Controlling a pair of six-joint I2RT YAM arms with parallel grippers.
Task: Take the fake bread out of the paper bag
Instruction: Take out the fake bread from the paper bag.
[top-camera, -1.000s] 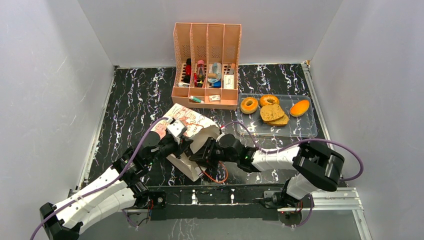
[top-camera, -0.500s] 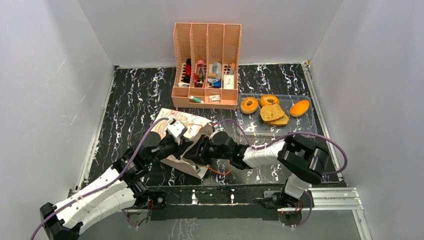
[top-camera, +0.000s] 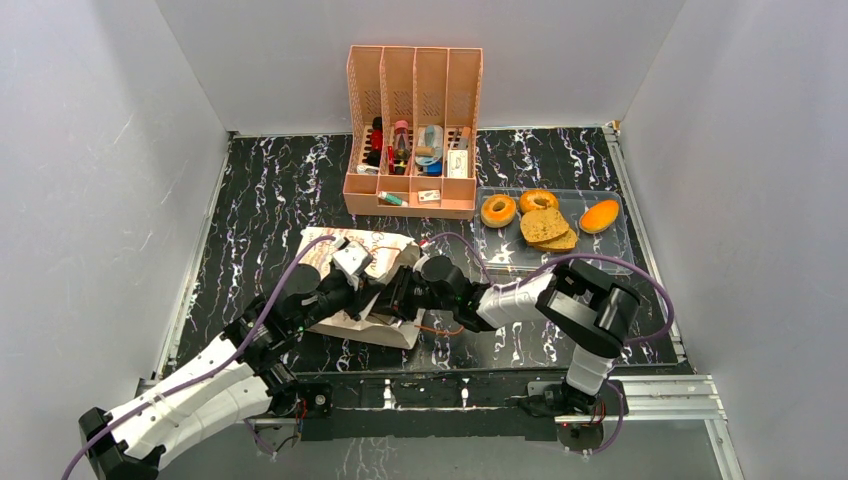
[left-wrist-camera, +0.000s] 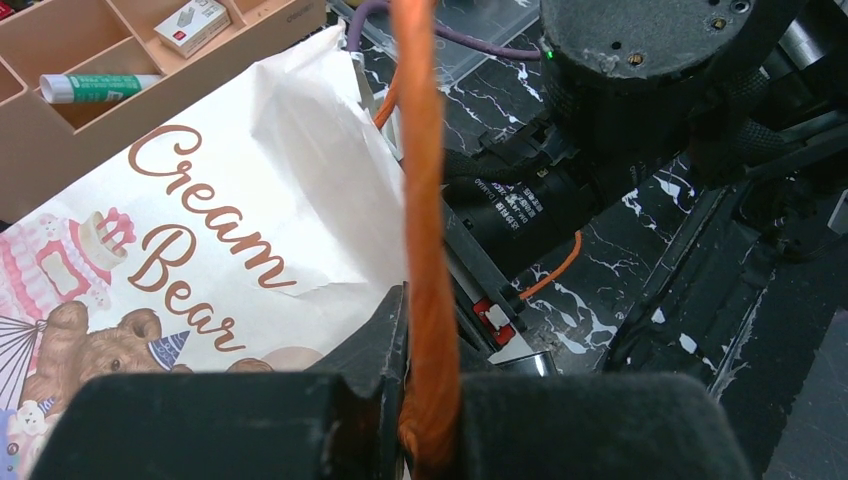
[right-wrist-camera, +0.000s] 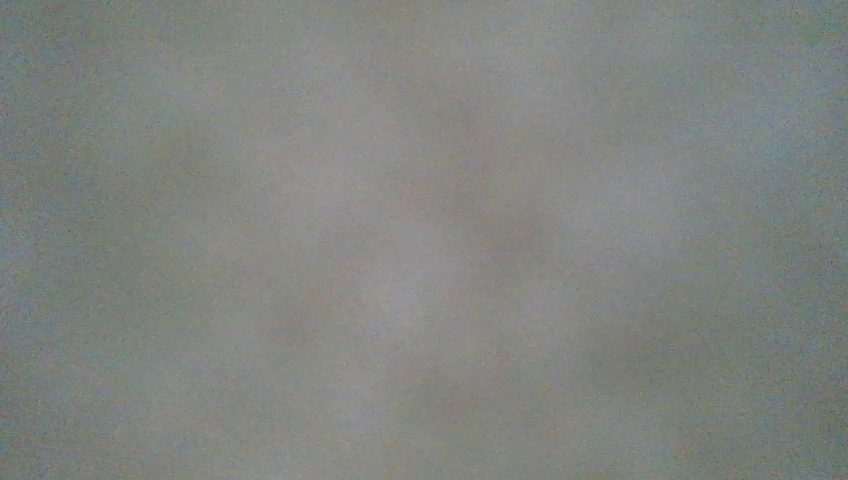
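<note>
1. L gripper (left-wrist-camera: 432, 405) is pinching orange cord handle (left-wrist-camera: 424, 200) of paper bag (top-camera: 372, 248).
2. Bag is lying flat, near-centre.
3. R gripper (top-camera: 402, 296) is reaching into bag mouth; opening can't tell.
4. Visible fake bread (top-camera: 545, 226) is sitting in clear tray (top-camera: 612, 262), far right.

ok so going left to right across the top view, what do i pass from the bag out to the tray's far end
paper bag → golden ring → toast slices → orange oval bun
</note>
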